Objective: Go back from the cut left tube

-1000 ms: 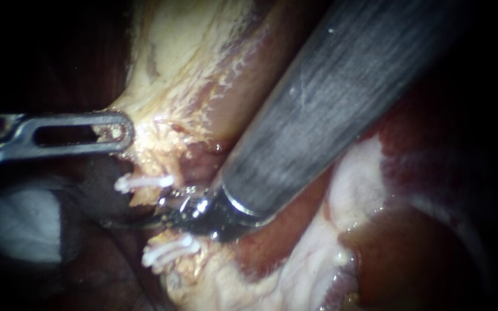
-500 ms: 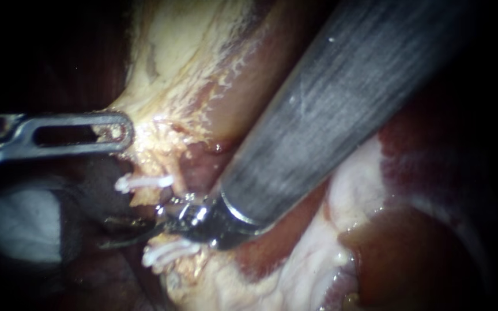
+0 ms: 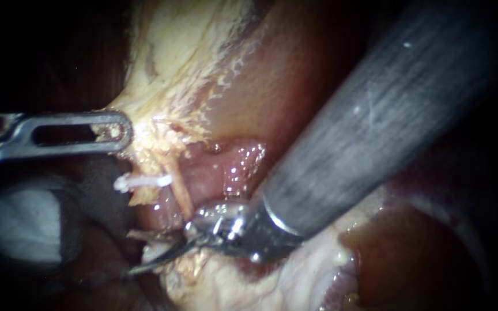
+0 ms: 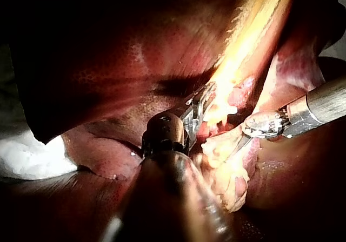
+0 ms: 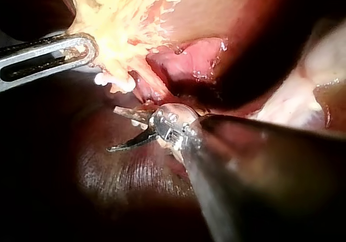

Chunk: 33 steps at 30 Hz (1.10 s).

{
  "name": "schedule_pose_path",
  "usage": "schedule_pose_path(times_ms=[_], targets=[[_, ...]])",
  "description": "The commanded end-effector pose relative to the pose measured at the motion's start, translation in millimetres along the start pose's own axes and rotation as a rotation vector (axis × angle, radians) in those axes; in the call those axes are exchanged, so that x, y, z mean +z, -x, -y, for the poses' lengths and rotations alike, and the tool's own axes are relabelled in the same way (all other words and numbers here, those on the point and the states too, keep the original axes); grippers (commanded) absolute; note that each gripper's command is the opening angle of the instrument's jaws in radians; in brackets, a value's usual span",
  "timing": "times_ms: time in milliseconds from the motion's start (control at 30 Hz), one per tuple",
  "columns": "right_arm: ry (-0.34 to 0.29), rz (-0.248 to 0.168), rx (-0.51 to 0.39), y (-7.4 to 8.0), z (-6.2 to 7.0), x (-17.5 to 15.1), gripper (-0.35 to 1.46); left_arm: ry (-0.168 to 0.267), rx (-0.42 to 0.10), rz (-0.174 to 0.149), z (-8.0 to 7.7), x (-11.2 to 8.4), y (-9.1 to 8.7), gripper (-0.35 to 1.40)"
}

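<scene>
Your left instrument (image 3: 116, 131), a slotted metal grasper at the endoscope view's left centre, is clamped on pale yellow fatty tissue (image 3: 162, 86). Just below it, a white clip (image 3: 142, 182) sits on the cut tube's stump (image 3: 144, 197). Your right instrument (image 3: 148, 252), with thin curved blades, stands narrowly open at lower centre, just below that clip.

Left instrument: our slotted steel left instrument (image 3: 115, 131) comes in from the left edge, with its tip on the edge of the pale yellow fatty tissue (image 3: 168, 69) that runs up from the middle.
Upper clip: a white plastic clip (image 3: 143, 182) lies just below that tip.
Right instrument: our thick grey-shafted right instrument (image 3: 148, 253) comes down from the upper right, and its tip is below the clip.
Tube: the tan cut tube end (image 3: 165, 204) lies between the clip and the right instrument's tip.
Gauze: a white gauze pad (image 3: 18, 224) lies lower left, under the left instrument.
</scene>
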Motion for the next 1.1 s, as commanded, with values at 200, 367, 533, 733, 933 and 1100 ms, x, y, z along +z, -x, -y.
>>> schedule_pose_path(times_ms=[200,367,533,733,933,1100], targets=[[0.030,-0.016,-0.103,0.6,1.7,-4.8,1.33,0.001,-0.002,0.001,0.0,0.0,0.0,-0.35],[0.066,-0.031,-0.177,0.3,3.6,-10.2,1.38,0.001,-0.002,0.001,-0.1,0.1,0.0,-0.35],[0.097,-0.046,-0.233,0.2,5.0,-15.5,1.42,0.001,-0.002,0.001,-0.1,0.2,-0.1,-0.35],[0.130,-0.061,-0.292,0.3,5.7,-20.5,1.42,0.002,-0.002,0.002,-0.1,0.3,-0.1,-0.35],[0.175,-0.070,-0.343,0.1,6.1,-23.0,1.43,0.002,-0.002,0.002,-0.1,0.3,-0.1,-0.35],[0.199,-0.079,-0.372,-0.2,6.0,-24.5,1.43,0.002,-0.002,0.003,-0.1,0.4,-0.1,-0.35]])
